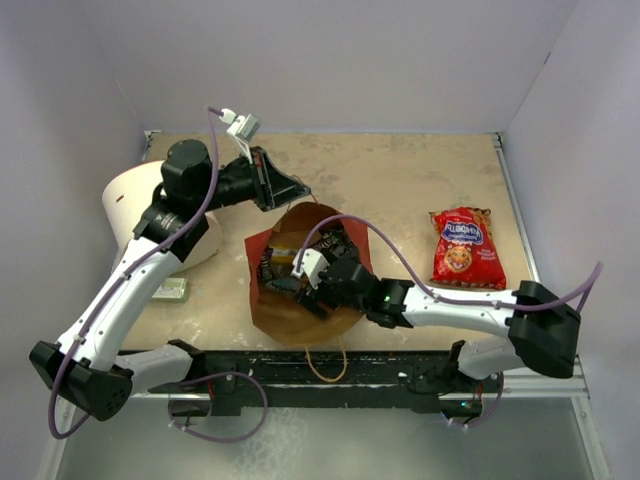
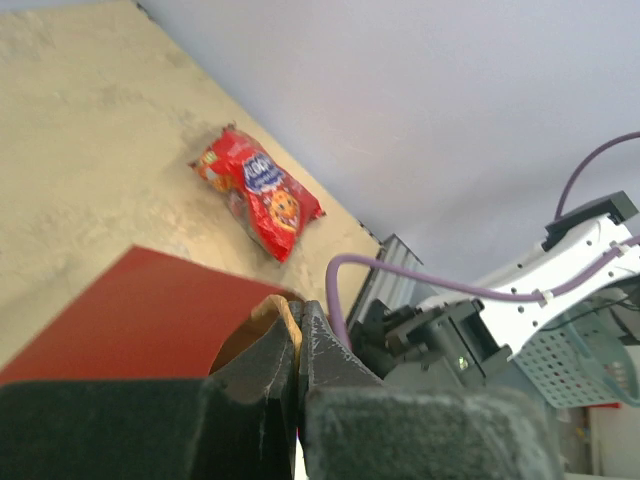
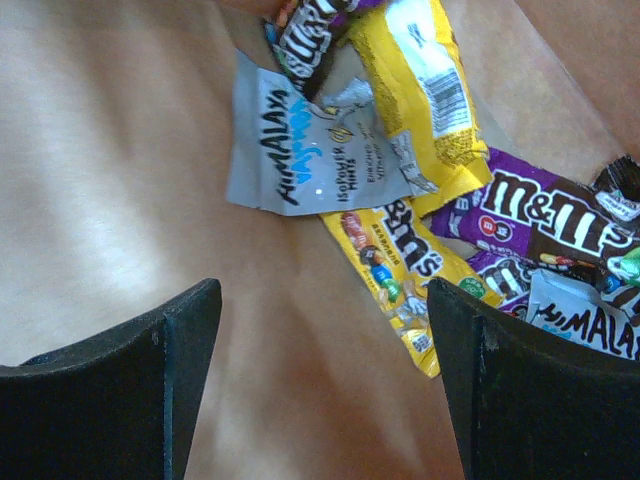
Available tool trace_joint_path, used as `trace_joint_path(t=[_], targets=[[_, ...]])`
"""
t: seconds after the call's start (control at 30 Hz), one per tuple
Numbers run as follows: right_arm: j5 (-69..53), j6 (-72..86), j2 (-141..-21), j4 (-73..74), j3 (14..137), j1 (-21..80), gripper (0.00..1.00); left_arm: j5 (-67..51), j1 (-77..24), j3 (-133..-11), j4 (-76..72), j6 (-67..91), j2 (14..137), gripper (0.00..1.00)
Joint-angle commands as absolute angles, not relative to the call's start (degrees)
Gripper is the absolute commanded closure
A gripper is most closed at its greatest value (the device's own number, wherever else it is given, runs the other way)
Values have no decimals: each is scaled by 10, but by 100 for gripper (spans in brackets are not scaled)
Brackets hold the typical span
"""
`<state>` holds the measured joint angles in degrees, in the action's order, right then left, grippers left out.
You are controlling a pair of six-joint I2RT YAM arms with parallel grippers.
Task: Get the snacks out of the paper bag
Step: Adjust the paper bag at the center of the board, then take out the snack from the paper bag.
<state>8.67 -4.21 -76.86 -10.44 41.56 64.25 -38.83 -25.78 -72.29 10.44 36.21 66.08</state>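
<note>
Mid-task: the red cookie bag (image 1: 466, 248) already lies on the table (image 1: 400, 180), right of frame, long axis running top to bottom. The left tool (image 1: 300, 192) pinches shut on the handle of the paper bag (image 1: 290, 322), mid-frame, holding its mouth open. The right tool (image 3: 322, 300) hangs inside, spread wide and empty, over the remaining snacks (image 3: 540, 215). Next, I judge: drop onto the yellow packet (image 3: 395, 265), long axis upper left to lower right, and close across it
</note>
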Motion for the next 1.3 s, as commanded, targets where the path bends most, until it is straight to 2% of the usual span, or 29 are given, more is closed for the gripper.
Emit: trace_joint_path(t=[0.0,0.37,0.5,0.67,0.87,1.0,1.27], targets=[[123,-34,-811,-163,467,646,16,-365,-247,-795,83,266,685,100],[137,-75,-927,-179,563,646,17,-405,-232,-936,119,159,777,100],[152,-63,-936,-184,557,645,17,-455,-232,-865,112,184,751,100],[151,-31,-888,-180,492,646,16,-514,-250,-714,42,302,699,100],[57,-118,-816,-172,407,646,17,-481,-293,-575,-64,443,618,100],[58,-199,-785,-170,371,644,21,-452,-305,-547,-102,488,590,100],[43,-355,-783,-187,346,644,32,-459,-317,-577,-112,491,621,100]])
